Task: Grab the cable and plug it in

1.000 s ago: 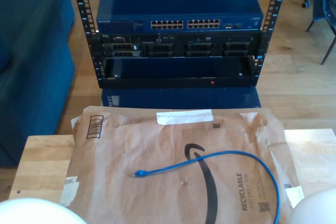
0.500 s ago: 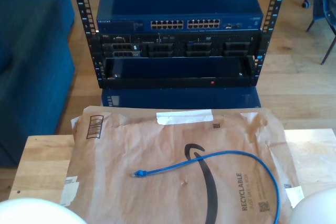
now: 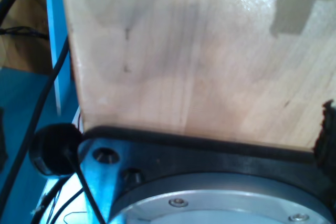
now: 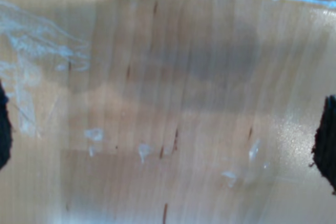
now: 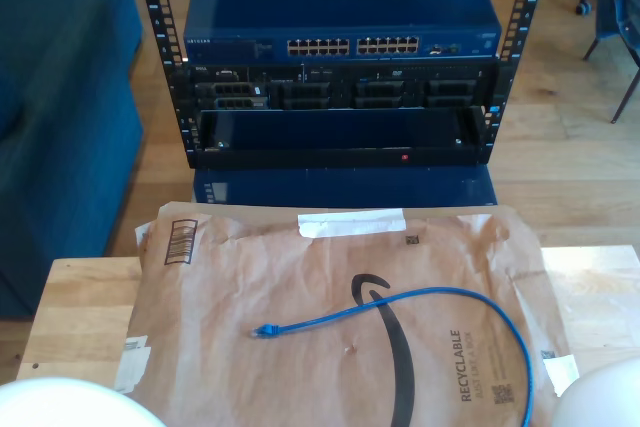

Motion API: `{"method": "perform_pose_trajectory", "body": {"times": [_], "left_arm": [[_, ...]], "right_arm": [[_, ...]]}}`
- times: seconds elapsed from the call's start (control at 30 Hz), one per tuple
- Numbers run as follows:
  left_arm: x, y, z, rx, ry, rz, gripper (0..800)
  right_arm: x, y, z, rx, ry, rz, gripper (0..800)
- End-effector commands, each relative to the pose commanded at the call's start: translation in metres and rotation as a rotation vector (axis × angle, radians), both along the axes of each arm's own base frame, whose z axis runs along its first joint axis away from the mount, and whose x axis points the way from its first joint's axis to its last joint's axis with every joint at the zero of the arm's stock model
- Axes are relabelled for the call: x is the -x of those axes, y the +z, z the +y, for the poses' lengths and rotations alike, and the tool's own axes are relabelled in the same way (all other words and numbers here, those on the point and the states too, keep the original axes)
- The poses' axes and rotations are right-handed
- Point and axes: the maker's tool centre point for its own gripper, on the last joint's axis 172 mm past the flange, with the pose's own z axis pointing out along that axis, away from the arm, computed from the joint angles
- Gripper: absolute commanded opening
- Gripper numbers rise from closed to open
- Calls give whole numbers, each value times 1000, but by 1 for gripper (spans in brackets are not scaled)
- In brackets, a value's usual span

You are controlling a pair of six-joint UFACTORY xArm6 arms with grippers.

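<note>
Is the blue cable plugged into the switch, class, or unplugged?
Unplugged: the cable lies loose on the brown paper mailer, its plug free, apart from the switch.

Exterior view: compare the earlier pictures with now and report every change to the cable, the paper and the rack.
Nothing visibly changed. The cable lies in the same curve on the brown paper mailer, its plug toward the exterior view's left, ungrasped. The blue switch and the rack stand as before.

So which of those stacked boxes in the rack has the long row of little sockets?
The top one, the blue network switch: its front carries a row of ports. The black units beneath show wide bays instead.
</note>
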Motion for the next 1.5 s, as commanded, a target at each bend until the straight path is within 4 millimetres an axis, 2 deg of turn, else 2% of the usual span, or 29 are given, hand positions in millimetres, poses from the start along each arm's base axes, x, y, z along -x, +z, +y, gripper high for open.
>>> {"method": "perform_pose_trajectory", "body": {"times": [1.17,1.27,1.4,1.5], "left_arm": [[0,0,0,0,-3,0,800],[1,1,0,2,-2,2,800],[4,17,7,21,-3,10,800],[6,38,10,59,-3,14,800]], "right_arm": [[1,4,-3,3,-4,2,797],[0,21,-5,-35,-7,5,797],[1,71,-7,-127,-103,33,797],[0,107,-20,-127,-128,35,796]]}}
